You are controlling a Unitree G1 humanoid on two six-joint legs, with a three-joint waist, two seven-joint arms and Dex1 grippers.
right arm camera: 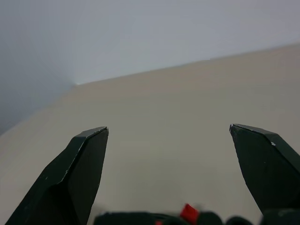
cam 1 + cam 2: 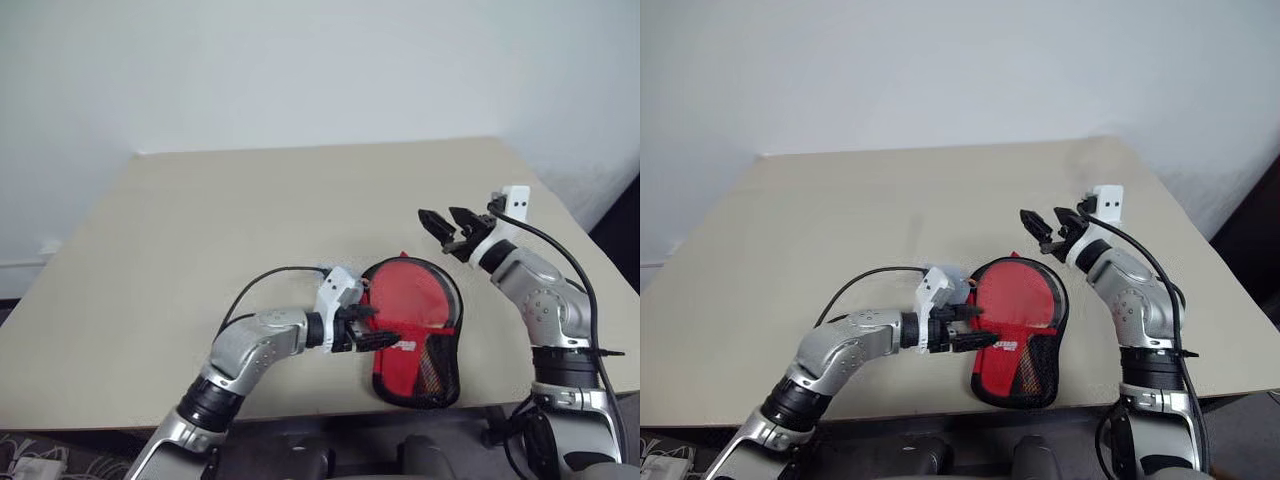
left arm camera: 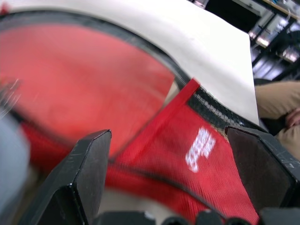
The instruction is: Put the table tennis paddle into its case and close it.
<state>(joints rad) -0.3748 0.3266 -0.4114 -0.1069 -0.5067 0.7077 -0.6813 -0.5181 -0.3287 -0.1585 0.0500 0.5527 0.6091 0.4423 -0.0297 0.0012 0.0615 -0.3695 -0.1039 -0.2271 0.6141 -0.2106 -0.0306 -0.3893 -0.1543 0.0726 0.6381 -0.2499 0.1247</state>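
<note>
At the near table edge, left gripper (image 2: 372, 327) spread wide, empty, fingertips at the left rim of the case (image 2: 425, 362), over its red flap beside the white logo. Right gripper (image 2: 448, 227) also spread, empty, raised over bare table (image 2: 200, 220) just beyond the case's far right side, not touching.

Table tennis paddle (image 2: 410, 300): red face lies inside the open case, black rim around it; handle hidden under the flap.

Risks, as judged:
- Case sits close to the table edge; a sideways push from the left gripper could slide it off.
- Nothing pins the case, so tugging the flap or zip may drag the whole case or tip the paddle out.
- Zip pull not discernible; a blind pinch may catch fabric instead.
</note>
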